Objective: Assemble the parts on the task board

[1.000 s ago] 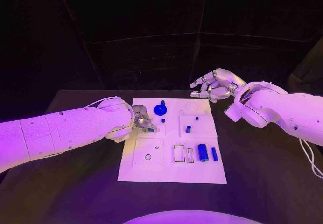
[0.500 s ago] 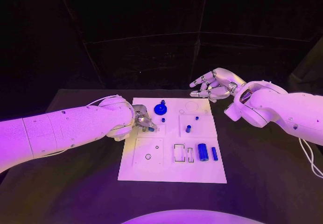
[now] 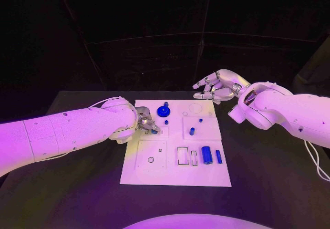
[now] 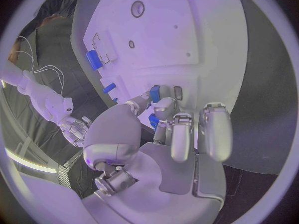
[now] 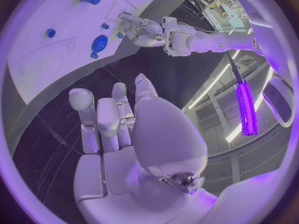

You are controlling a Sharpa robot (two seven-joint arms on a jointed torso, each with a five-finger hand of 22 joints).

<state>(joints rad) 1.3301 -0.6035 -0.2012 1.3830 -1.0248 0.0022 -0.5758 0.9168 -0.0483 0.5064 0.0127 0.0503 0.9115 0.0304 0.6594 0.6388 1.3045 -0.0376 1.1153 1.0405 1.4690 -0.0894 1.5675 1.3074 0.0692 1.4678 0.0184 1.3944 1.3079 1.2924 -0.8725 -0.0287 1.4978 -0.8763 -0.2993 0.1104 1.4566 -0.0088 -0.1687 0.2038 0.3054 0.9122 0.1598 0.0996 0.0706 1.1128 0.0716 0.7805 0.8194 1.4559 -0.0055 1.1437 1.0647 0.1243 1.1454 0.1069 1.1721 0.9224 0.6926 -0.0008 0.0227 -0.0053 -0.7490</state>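
Note:
The white task board (image 3: pixel 141 167) lies in the middle of the black table. My left hand (image 3: pixel 145 121) sits low over its left edge and pinches a small blue part (image 4: pixel 152 120) between thumb and fingers, beside a blue piece (image 4: pixel 154 92) standing in the board. On the board are a round blue knob (image 3: pixel 163 112), a small peg (image 3: pixel 191 131), a thick blue cylinder (image 3: pixel 206 155) and a thin blue bar (image 3: pixel 219 157). My right hand (image 3: pixel 216 88) hovers above the board's far right corner, fingers apart and holding nothing.
Rectangular slots (image 3: pixel 183 156) and small holes (image 3: pixel 151 160) mark the board's near half. Bare black table (image 3: pixel 268 171) surrounds the board on all sides. A white cable (image 3: pixel 313 160) hangs by my right arm.
My right hand has not moved. The left hand and the parts stay where they were.

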